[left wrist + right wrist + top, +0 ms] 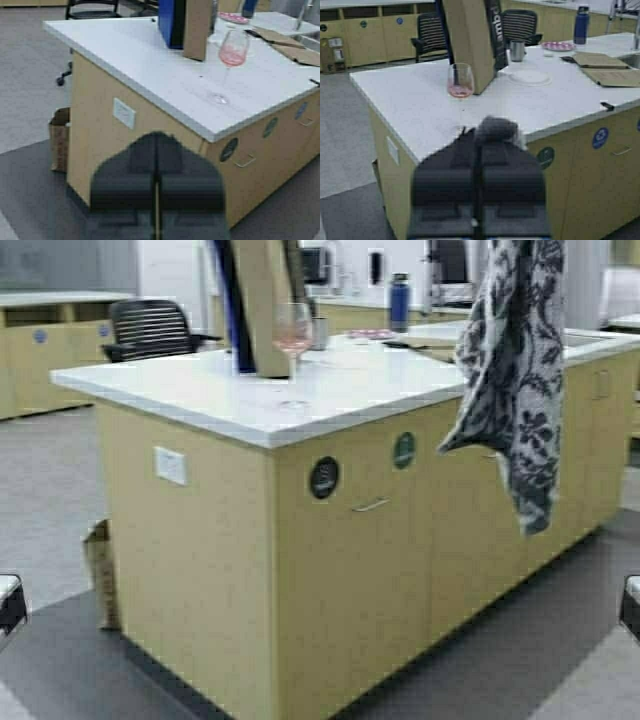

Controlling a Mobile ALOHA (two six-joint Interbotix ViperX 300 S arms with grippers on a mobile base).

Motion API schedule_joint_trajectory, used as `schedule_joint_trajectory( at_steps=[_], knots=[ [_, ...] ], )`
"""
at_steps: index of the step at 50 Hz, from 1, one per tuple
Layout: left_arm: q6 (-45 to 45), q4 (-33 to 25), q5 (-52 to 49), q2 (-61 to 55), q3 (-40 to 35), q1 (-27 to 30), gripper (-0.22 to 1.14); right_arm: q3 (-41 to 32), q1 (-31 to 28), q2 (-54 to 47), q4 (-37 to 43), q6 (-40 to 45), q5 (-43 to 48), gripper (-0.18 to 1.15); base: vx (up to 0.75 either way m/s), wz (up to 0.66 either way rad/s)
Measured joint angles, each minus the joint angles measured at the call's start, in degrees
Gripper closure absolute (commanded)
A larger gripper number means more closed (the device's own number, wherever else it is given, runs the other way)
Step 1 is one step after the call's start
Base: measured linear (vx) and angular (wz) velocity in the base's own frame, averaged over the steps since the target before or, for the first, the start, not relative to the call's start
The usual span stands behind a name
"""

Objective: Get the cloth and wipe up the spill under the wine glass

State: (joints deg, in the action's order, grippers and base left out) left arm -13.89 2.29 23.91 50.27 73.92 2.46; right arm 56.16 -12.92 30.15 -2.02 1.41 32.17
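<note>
The cloth [512, 370], grey-white with a dark leaf print, hangs down from the top right of the high view, in front of the counter. My right gripper [479, 137] is shut on a bunched bit of the cloth [495, 129]; it is held high, short of the counter's edge. The wine glass [293, 335] stands upright near the counter's front corner, with pinkish liquid in its bowl. It also shows in the left wrist view [233, 50] and the right wrist view [460, 80]. A faint wet patch lies round its foot [218, 98]. My left gripper [156, 137] is shut and empty, held high.
The white counter [200, 390] carries a tall brown and blue box [262, 305] just behind the glass, a metal cup [318, 333], a blue bottle [399, 302], a white plate [530, 77] and flat cardboard [597, 60]. An office chair [150, 330] stands behind; a carton [100, 570] sits on the floor.
</note>
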Motion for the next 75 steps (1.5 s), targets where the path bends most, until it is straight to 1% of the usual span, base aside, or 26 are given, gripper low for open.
schedule_joint_trajectory(
  at_steps=[9,16,21,27,45,54,75],
  knots=[
    [-0.5,0.1,0.4,-3.4,-1.4,0.0,0.88,0.6,1.8,-0.8,0.0,0.1,0.0,0.91,0.08,0.29],
    [-1.6,0.3,0.4,-4.1,-1.5,0.0,0.88,2.1,2.0,-0.9,0.1,0.1,0.0,0.91,0.11,0.26],
    [-2.2,1.8,0.5,-3.7,-1.5,0.0,0.88,2.4,2.0,-0.8,0.6,0.1,-0.1,0.91,0.11,0.14],
    [-2.2,2.8,0.8,-3.1,-1.5,0.0,0.88,2.5,2.1,-0.9,1.0,0.1,-0.1,0.91,0.11,0.05],
    [-1.9,3.1,2.0,-3.4,-1.8,0.0,0.88,2.6,2.1,-0.9,1.2,0.1,0.0,0.91,0.15,0.02],
    [-1.8,4.5,3.1,-3.4,-2.0,0.0,0.88,2.6,2.4,-0.8,1.2,0.2,0.4,0.91,0.25,0.00],
    [-1.8,4.7,3.2,-4.3,-2.0,0.0,0.88,2.5,2.2,-0.8,1.2,0.3,2.8,0.91,0.29,0.07]
  ],
)
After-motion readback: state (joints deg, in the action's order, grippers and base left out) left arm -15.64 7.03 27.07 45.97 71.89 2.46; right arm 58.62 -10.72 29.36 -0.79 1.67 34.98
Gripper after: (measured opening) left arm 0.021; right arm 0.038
